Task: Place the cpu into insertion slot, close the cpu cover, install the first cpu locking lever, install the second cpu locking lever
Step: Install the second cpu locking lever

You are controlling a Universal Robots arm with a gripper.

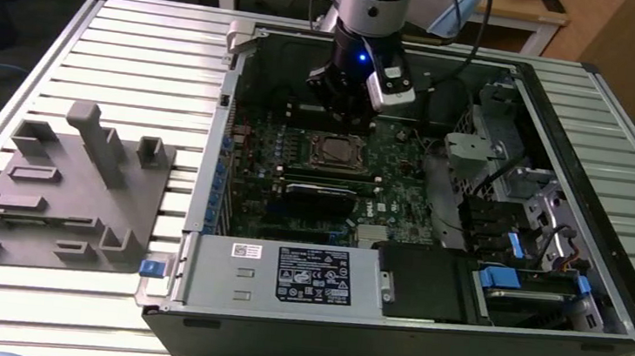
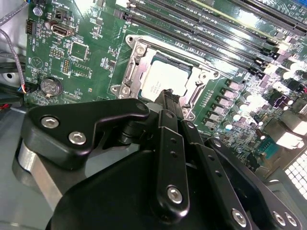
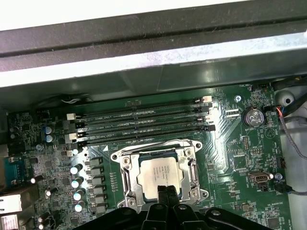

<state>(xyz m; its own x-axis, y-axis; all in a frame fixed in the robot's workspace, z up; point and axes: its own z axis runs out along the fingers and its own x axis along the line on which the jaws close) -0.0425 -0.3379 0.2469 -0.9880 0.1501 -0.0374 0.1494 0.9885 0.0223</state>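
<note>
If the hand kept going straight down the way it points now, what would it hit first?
Most likely the cpu, sitting in the insertion slot; the hand points at its near edge, though depth is unclear.

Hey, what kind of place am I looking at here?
Likely a robotics lab or assembly test bench: an open computer case lies on a slatted metal table, a grey fixture block rests beside it, and the pincer hovers at the cpu.

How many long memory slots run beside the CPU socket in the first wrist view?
4, lying parallel in one bank on the green motherboard, between the cpu in its socket and the case wall. The hand sits at the socket's opposite edge; it may hide other parts.
</note>
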